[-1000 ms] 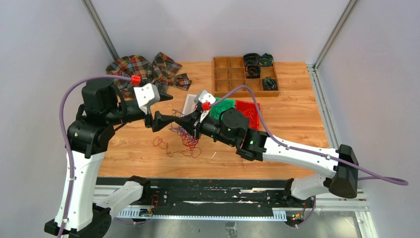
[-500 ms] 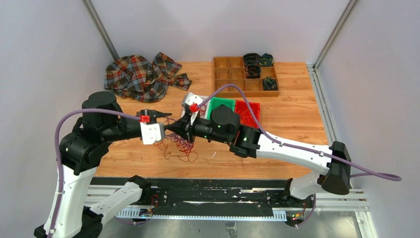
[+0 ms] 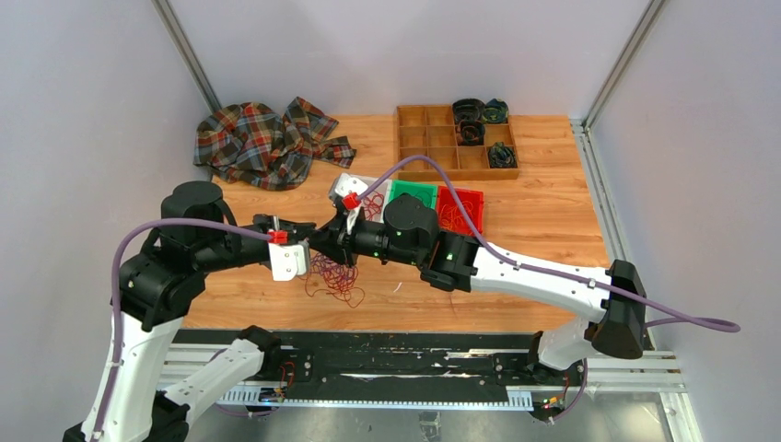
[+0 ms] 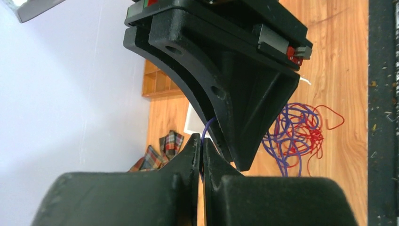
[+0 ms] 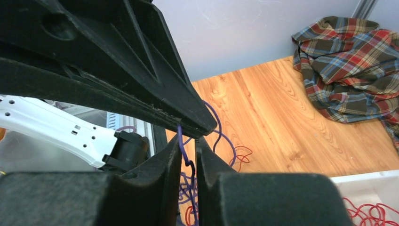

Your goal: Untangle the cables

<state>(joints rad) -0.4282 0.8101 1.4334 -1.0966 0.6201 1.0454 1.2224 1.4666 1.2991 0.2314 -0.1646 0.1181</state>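
We see the cables (image 3: 336, 276) lying in a red and purple tangle on the table (image 3: 553, 221), on the near side of the plaid cloth (image 3: 262, 143) and a little to its right. There, the two pincers meet tip to tip. The left gripper (image 4: 201, 150) is pressed together on a purple cable (image 5: 180, 139). The right gripper (image 5: 188, 146) shows a narrow gap with that cable running through it; we cannot tell whether it pinches.
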